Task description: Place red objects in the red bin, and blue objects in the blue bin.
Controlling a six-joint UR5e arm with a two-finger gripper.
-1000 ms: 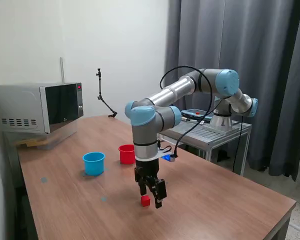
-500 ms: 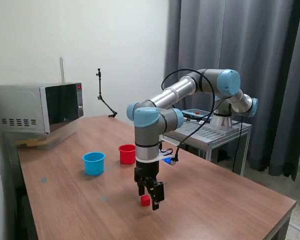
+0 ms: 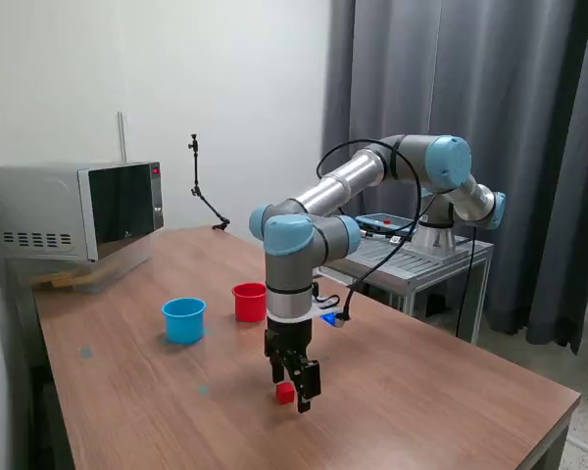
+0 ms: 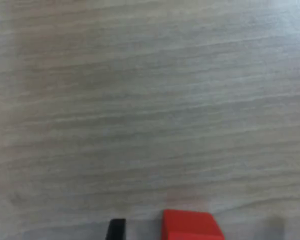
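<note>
Red cube (image 3: 285,392) sits on the wooden table (image 3: 441,392) in the lower middle of the exterior view, and my claw (image 3: 294,388) is down around it, one finger on each side. My fingers are spread, with daylight between them and the cube; I am not pinching it. Compared with a second ago, my wrist has hardly moved, the fingers sit as they did about the cube, and the cube itself has not moved.

Going left to right across the exterior view: the microwave (image 3: 73,211) stands at the far left, the blue bin (image 3: 183,319) is left of centre, the red bin (image 3: 249,302) is just to its right and a little farther back, both upright and well apart from the cube, then my claw with the cube. The side cart (image 3: 412,257) stands behind the table on the right.

I can read no lettering anywhere; the microwave shows only a small red display, too small to read.

In the wrist view the cube (image 4: 190,225) shows at the bottom edge, one flat face up, edges roughly square to my fingers; it has no long axis.
</note>
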